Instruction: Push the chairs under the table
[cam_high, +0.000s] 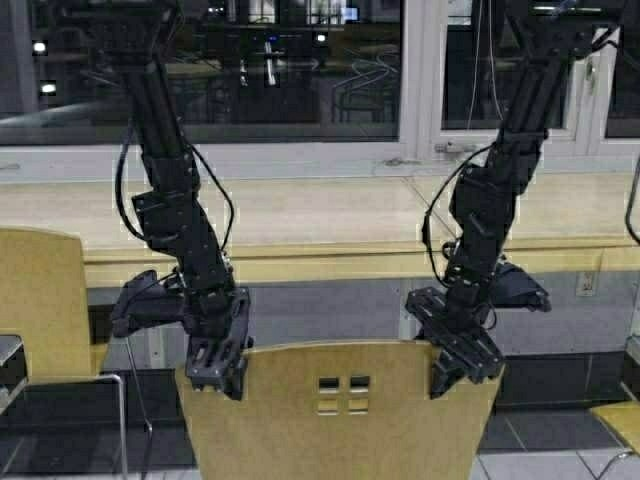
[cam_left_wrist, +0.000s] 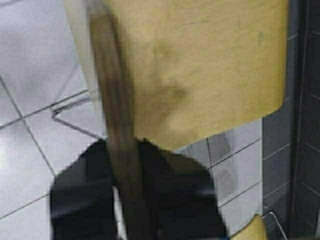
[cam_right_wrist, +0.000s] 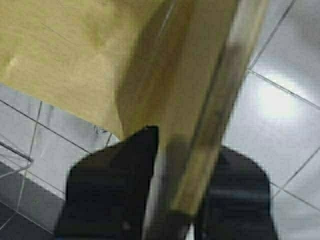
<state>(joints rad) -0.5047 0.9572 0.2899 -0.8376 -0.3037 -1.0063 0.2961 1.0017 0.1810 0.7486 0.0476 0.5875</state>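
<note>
A tan plywood chair (cam_high: 340, 420) with four small square cut-outs stands in front of me, its back low in the high view and short of the table (cam_high: 300, 215). My left gripper (cam_high: 215, 365) is shut on the back's left top corner. My right gripper (cam_high: 455, 365) is shut on the right top corner. In the left wrist view the left gripper (cam_left_wrist: 127, 165) straddles the back's edge (cam_left_wrist: 110, 100), with the seat (cam_left_wrist: 210, 65) beyond. In the right wrist view the right gripper (cam_right_wrist: 187, 170) straddles the back's edge (cam_right_wrist: 220, 100).
A second tan chair (cam_high: 35, 300) stands at the left edge against the table front. Part of a third chair (cam_high: 620, 420) shows at the lower right. Dark windows (cam_high: 280, 60) run behind the table. A wall socket (cam_high: 585, 283) sits under its right end. Grey tiled floor lies below.
</note>
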